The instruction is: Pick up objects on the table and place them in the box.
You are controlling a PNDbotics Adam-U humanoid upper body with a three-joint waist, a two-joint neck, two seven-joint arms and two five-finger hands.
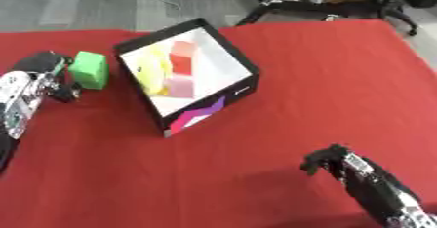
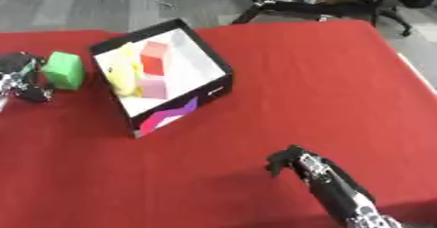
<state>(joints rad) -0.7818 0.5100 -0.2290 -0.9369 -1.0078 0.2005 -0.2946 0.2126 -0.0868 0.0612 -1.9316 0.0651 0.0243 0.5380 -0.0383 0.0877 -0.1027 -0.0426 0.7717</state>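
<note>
Nearest, the right hand [image 1: 328,162] hangs curled and holding nothing over the red table [image 1: 282,124], while farther off the left hand [image 1: 47,78] is open beside the green cube [image 1: 89,69] (beside the black box [image 1: 243,88]), which might clip its wall.

Looked like a lab or office workspace: red-covered table [image 1: 324,76], grey carpet floor [image 1: 77,12] beyond the hands, black equipment stand legs [image 1: 282,9] nearby.

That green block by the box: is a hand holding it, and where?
The left hand touches the green block at its left side; a closed grip cannot be told.
</note>
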